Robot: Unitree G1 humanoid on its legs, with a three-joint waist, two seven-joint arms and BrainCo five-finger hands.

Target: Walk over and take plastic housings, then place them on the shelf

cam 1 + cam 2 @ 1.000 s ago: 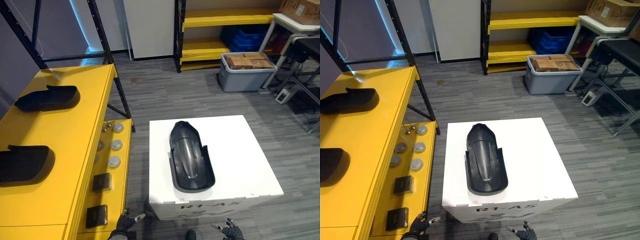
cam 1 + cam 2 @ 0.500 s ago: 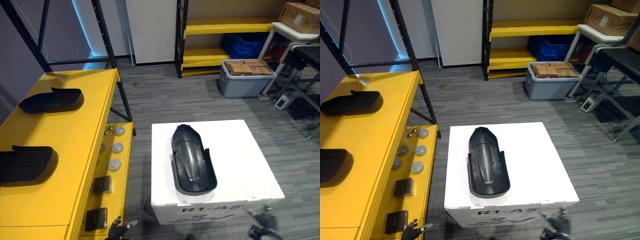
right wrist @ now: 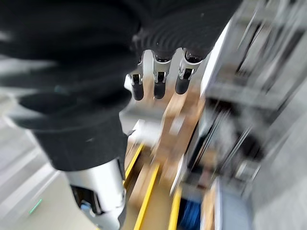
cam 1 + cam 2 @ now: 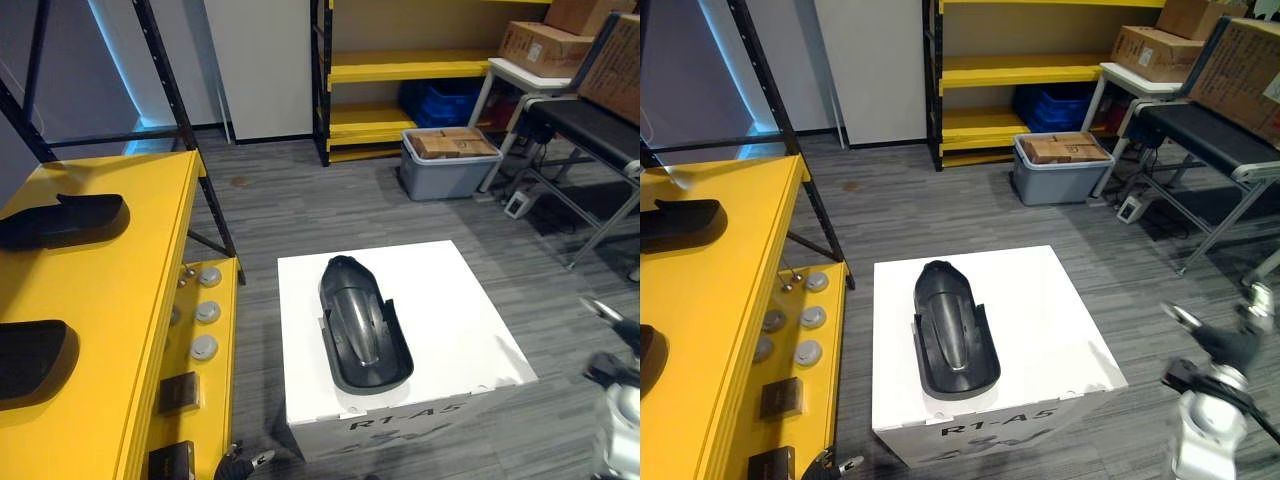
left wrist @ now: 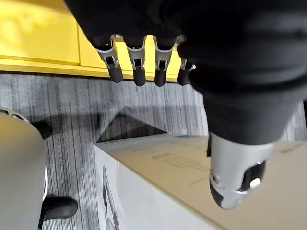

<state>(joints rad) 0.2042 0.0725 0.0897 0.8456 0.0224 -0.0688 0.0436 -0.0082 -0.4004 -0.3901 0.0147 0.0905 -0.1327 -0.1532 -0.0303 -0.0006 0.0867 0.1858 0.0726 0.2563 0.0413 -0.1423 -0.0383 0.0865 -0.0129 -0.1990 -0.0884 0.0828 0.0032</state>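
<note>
The plastic housing [image 4: 362, 325] is laid on the white box [image 4: 455, 305], long axis 12 to 6 o'clock. It lies at 1 o'clock from the nearer left hand [image 4: 241, 465] and 9 o'clock from the right hand [image 4: 1223, 350]. Both hands are held loosely open and empty.

I am in a storeroom-like workshop: black-framed yellow shelving [image 4: 400, 68] at twelve o'clock, a grey tote [image 4: 440, 176] of cardboard boxes at one, cartons [image 4: 535, 42] at two, a yellow shelf [image 4: 110, 300] with small parts [image 4: 207, 312] at nine.

The housing [image 4: 362, 328] is glossy black, the box [image 4: 465, 320] beneath it white, the shelf [image 4: 120, 300] bright yellow, the floor [image 4: 290, 210] streaked grey, the far crate [image 4: 440, 102] blue.
</note>
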